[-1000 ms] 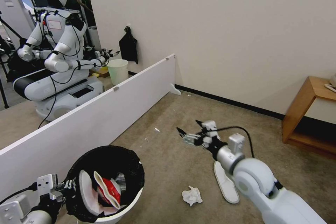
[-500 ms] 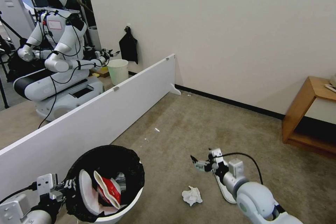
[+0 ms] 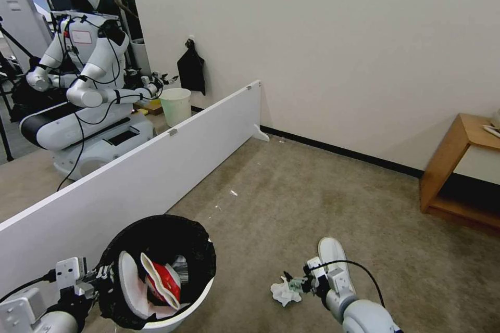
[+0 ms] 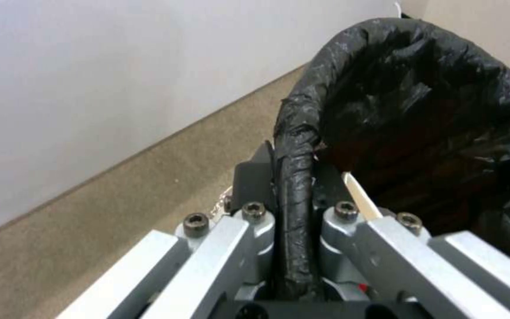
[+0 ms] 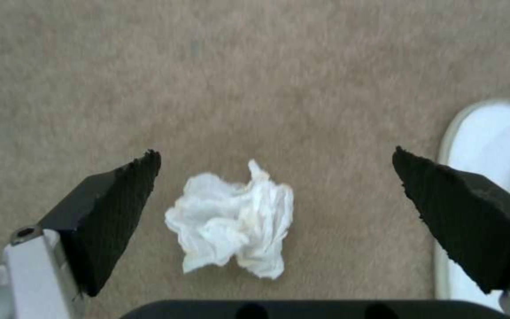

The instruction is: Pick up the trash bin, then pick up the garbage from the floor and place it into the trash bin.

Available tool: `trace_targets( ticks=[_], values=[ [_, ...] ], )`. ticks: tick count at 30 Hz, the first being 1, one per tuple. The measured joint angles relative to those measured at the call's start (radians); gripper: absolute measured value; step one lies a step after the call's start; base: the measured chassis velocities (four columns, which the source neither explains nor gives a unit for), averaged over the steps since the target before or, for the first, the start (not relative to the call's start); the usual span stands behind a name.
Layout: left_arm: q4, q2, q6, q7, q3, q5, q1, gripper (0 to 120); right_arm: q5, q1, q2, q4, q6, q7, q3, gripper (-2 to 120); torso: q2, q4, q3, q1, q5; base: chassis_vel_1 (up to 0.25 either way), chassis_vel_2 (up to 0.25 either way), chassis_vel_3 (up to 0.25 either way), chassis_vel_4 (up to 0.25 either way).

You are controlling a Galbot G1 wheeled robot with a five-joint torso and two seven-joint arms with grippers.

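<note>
Hovering right gripper (image 5: 276,195), fingers spread wide, over crumpled white tissue (image 5: 231,221); clamping left gripper (image 4: 293,208) onto trash bin (image 4: 420,115) rim.

Beige carpet (image 3: 291,192) runs to a plain cream wall (image 3: 338,36) with black skirting. A long white board (image 3: 130,177) leans away from that wall; a wooden side table (image 3: 458,166) stands against it.

You are working in a robot test room staged as a living space. Evidence: beige carpet (image 3: 291,203), plain wall with black baseboard (image 3: 338,152), a low white partition board (image 3: 146,166) fencing your bay, a second white robot (image 3: 86,78) beyond it, and a wooden side table (image 3: 458,166).
</note>
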Motion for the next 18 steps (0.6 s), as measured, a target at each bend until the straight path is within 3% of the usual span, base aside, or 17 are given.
trace_targets(
  ticks=[18],
  values=[
    [0.005,-0.001,0.0,-0.001,0.004,0.0,0.0,4,0.068,0.105,0.056,-0.181,-0.039,-0.01,-0.071,100,0.0,0.0001,0.0,0.0,0.0,0.0,0.0,0.0,0.0]
  ],
)
